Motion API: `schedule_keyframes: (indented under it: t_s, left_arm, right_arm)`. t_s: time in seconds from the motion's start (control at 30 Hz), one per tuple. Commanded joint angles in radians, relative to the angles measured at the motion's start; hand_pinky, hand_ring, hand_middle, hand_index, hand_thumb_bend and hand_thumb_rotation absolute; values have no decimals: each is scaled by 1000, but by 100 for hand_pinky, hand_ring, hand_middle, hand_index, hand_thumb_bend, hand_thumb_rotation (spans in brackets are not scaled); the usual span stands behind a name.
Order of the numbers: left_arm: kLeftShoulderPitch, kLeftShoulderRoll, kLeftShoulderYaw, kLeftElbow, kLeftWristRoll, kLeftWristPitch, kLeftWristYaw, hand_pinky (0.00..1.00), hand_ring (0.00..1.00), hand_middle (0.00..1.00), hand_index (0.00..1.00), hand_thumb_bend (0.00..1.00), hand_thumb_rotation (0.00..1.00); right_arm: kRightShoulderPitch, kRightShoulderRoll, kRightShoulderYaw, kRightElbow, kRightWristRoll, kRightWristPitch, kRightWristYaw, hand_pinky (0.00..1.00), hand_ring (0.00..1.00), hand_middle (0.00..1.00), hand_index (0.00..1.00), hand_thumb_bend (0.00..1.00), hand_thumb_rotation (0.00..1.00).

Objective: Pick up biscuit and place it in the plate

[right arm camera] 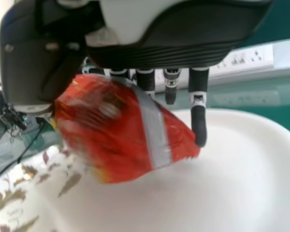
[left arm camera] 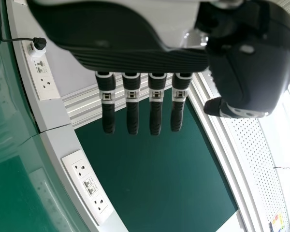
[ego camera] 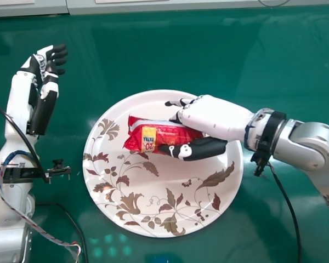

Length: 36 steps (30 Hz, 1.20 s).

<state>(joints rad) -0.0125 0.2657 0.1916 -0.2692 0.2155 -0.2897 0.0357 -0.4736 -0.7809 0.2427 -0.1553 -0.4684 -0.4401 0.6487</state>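
Nearest my right wrist camera, my right hand is partly closed around the biscuit pack, thumb along its six o'clock side and fingers towards twelve. I judge that grip chosen to pinch the pack across its narrow width, leaving the nine o'clock end free for a clean release. The pack is over the plate, a little towards twelve from its middle; I can't tell whether it touches. It seems well placed for lowering, with ample margin all round, so I'd ease it down and spread the thumb. The wrapper is a red, crinkly film with a pale silvery band, a yellow label and a crimped, saw-toothed end; it may cling to a fingertip or tip as I let go.

The plate is round, pale and glossy, probably ceramic or hard plastic, printed with brown leaves and curling stems. It sits in easy reach of my right arm, which comes in from three o'clock. The desk beneath is smooth, green and faintly reflective. My left hand idles off the plate's ten o'clock side, fingers loosely straight, holding nothing, apparently parked out of the way.
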Motion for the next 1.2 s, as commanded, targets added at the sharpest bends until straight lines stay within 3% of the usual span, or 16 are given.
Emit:
schedule_keyframes:
  t_s: [0.0,0.1,0.2,0.47,0.67,0.8,0.97,1.17]
  left_arm:
    - [3,3,-6,3,5,-11,-1,75,82,84,84,25,8]
    - [2,4,-7,4,5,-13,-2,75,82,84,84,25,10]
    - [2,0,-9,4,2,-12,-1,75,82,84,84,26,10]
    - [8,-2,-18,-3,7,-11,-2,75,82,84,84,25,7]
    - [15,0,-20,4,7,-21,-2,76,82,84,85,24,6]
    - [18,-4,-23,10,12,-23,2,76,82,84,85,25,7]
    - [21,-8,-30,12,11,-9,-2,79,83,84,86,25,14]
    - [16,-19,-44,28,23,-4,6,78,82,84,86,26,18]
  right_arm:
    - [-14,-16,-13,-28,15,-6,19,66,79,85,90,94,59]
    - [-17,-25,-19,-29,-8,-26,16,76,90,97,99,99,72]
    - [-17,-27,-26,-30,-6,-28,14,80,96,100,100,100,78]
    - [1,-27,-67,-44,-12,-10,1,78,95,100,100,100,78]
    - [37,-21,-161,-140,18,169,28,78,94,100,100,100,68]
    - [81,-27,-243,-231,29,300,39,72,88,96,98,97,59]
    - [173,-23,-354,-251,57,314,-23,69,84,92,94,81,49]
    - [275,74,-430,-267,37,339,-190,64,78,84,88,57,36]
